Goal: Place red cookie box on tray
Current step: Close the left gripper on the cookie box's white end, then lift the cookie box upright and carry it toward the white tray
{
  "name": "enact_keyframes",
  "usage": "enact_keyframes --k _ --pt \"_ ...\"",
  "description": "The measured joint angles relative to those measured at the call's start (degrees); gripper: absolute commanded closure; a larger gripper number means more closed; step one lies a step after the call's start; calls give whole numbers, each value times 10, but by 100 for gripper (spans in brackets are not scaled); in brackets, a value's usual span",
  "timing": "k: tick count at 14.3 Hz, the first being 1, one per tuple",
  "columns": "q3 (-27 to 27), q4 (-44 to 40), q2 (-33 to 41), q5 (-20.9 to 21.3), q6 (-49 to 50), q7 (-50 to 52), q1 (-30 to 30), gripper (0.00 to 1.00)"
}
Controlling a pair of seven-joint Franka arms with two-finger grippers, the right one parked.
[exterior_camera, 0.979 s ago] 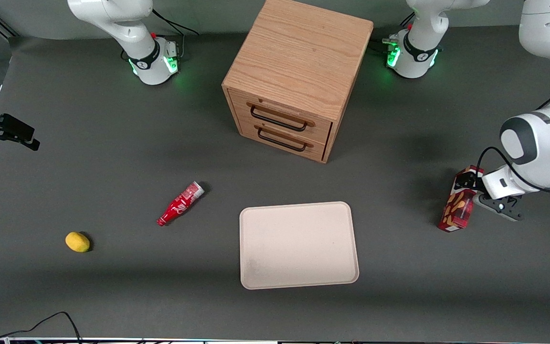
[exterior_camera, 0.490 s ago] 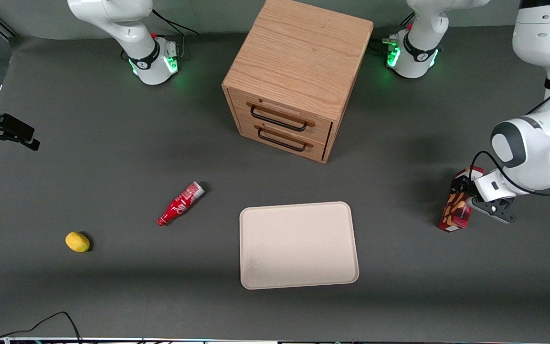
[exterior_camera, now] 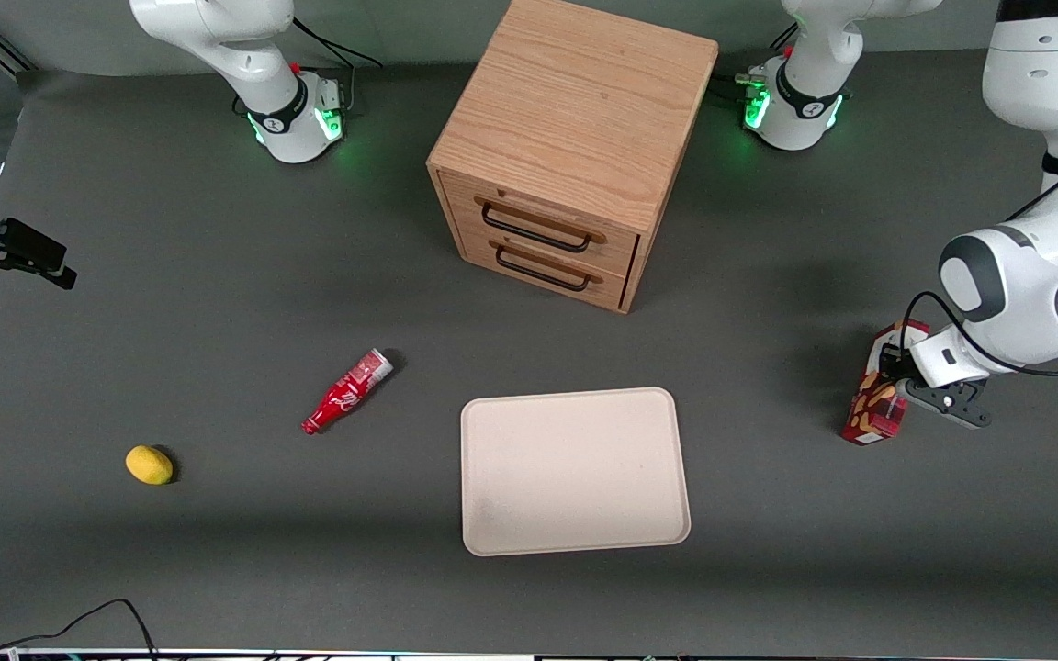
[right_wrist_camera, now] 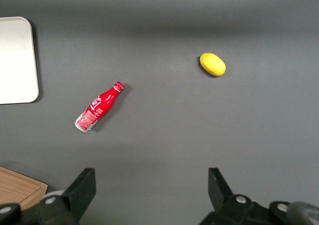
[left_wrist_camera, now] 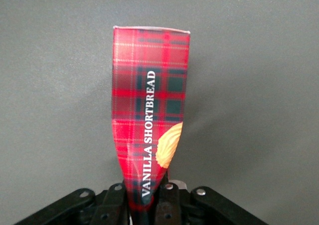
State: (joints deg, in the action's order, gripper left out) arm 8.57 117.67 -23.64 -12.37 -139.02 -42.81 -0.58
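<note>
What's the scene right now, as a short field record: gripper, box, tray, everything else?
gripper: left arm's gripper at the working arm's end of the table, shut on the red cookie box
grip: fingers pinch the box's narrow end
red cookie box: upright and tilted, apart from the tray
tray: beige, flat on the table, nothing on it
wooden drawer cabinet: both drawers closed
red bottle: lying on its side
yellow fruit: toward the parked arm's end

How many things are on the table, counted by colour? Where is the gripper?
Red: 2, cookie box and bottle
Yellow: 1, lemon
Beige: 1, tray
Wood: 1, drawer cabinet
Total: 5
The gripper is shut on the cookie box.
</note>
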Motion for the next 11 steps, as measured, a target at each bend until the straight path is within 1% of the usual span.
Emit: enact_keyframes --k 3,5,9,11 --pt "0 -11 5 -1 5 0 0 100" --pt "1 -37 22 -3 53 5 0 100" --pt "6 -139 74 3 236 52 0 100" --pt "6 -210 91 21 345 97 1 100"
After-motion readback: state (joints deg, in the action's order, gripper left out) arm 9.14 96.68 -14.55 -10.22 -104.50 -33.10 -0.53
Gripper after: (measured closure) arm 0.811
